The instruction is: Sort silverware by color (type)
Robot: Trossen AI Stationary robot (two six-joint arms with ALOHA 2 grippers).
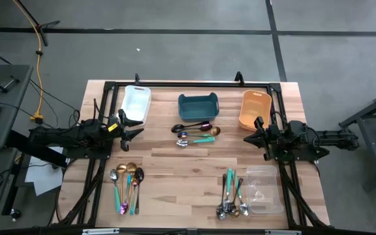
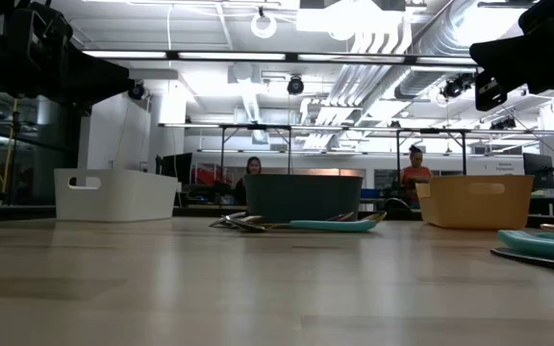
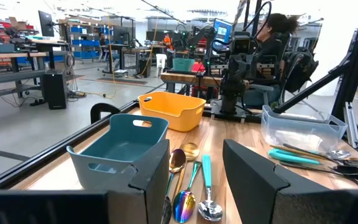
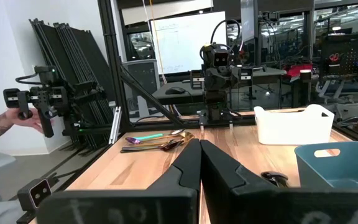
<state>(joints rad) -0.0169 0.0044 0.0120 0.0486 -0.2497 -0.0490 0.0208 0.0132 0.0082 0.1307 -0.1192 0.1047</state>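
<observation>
The silverware lies flat on the wooden table in three loose groups: one in the middle (image 1: 198, 133), one near the front left (image 1: 128, 186), and one at the front right (image 1: 232, 196). It includes gold, black, silver, teal-handled and iridescent pieces (image 3: 185, 202). My left gripper (image 1: 139, 126) hangs above the table's left side, level and open, with nothing between its fingers (image 3: 194, 186). My right gripper (image 1: 247, 138) hangs above the right side, shut and empty (image 4: 199, 168). Both point toward the middle group.
A white bin (image 1: 136, 101), a teal bin (image 1: 198, 106) and an orange bin (image 1: 254, 109) stand along the far side. A clear bin (image 1: 264, 189) stands at the front right. A black frame runs around the table. People show in the room beyond; a hand (image 4: 5, 124) holds a device.
</observation>
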